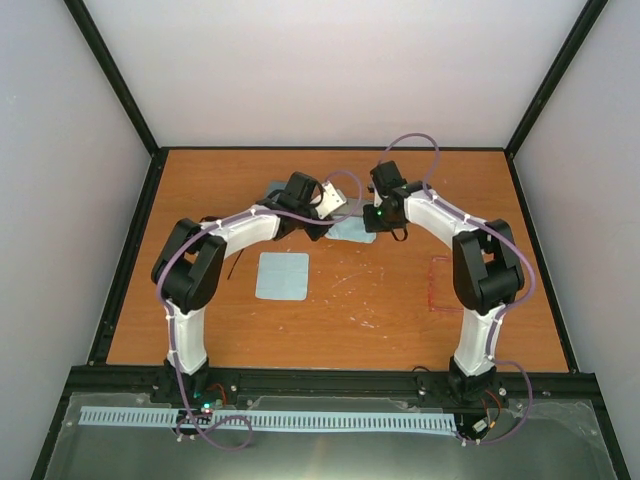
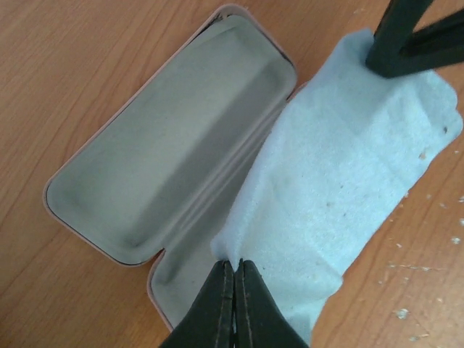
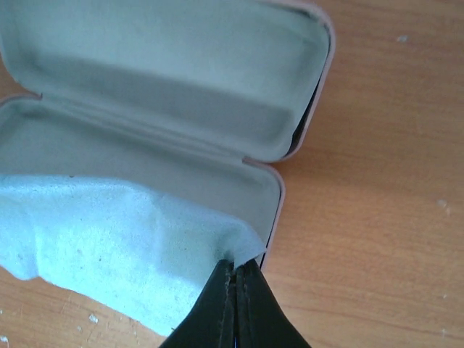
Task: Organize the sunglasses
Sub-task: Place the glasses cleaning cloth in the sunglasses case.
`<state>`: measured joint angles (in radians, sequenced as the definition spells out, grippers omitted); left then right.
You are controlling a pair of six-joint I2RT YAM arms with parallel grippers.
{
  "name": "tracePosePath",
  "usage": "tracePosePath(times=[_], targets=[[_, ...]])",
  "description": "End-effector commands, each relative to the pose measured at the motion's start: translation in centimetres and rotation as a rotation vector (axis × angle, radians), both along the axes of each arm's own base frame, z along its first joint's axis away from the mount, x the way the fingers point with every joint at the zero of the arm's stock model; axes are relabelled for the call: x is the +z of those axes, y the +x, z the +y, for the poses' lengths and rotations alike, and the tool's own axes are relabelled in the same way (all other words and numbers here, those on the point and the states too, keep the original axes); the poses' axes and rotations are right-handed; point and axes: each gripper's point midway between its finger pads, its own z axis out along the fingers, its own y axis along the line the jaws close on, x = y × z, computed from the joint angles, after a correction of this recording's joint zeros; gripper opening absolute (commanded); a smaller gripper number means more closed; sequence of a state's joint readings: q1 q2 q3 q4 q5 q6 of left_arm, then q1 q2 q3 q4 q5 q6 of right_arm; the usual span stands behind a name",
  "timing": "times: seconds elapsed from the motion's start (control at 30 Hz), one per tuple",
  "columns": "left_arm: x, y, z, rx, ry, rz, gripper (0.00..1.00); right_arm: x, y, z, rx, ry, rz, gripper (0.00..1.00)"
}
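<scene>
Both grippers pinch one light-blue cloth (image 2: 355, 159) by opposite corners over an open pink case (image 2: 159, 159) with pale lining. My left gripper (image 2: 236, 265) is shut on the cloth's near corner. My right gripper (image 3: 236, 265) is shut on the other corner, and its fingers (image 2: 406, 36) show in the left wrist view. The cloth (image 3: 109, 239) drapes across the case's lower half (image 3: 217, 188). The red sunglasses (image 1: 433, 285) lie on the table beside the right arm. A thin black arm of the black sunglasses (image 1: 231, 268) shows by the left arm; the rest is hidden.
A second light-blue cloth (image 1: 282, 275) lies flat on the wooden table (image 1: 350, 320) in front of the left arm. Black frame rails border the table. Small white crumbs dot the wood near the cloth.
</scene>
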<state>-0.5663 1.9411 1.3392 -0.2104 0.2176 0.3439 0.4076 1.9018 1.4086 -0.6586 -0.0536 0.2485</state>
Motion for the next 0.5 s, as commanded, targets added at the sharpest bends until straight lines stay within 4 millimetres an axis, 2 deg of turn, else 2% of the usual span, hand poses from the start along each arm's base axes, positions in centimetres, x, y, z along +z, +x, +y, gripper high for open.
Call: tracePosePath(times=[0.0, 0.33, 0.47], targets=[[0.4, 1.5, -0.1, -0.025, -0.003, -0.002, 0.01, 0.1, 1.9, -0.4, 0.0, -0.008, -0.011, 0.03], [-0.4, 4.7, -0.1, -0.02, -0.018, 0.027, 0.02, -1.6, 4.5, 0.7, 0.038, 0.026, 0.045, 0.03], [-1.2, 5.2, 0.1, -0.023, -0.018, 0.051, 0.02, -2.5, 5.0, 0.6, 0.042, 0.029, 0.068, 0.03]])
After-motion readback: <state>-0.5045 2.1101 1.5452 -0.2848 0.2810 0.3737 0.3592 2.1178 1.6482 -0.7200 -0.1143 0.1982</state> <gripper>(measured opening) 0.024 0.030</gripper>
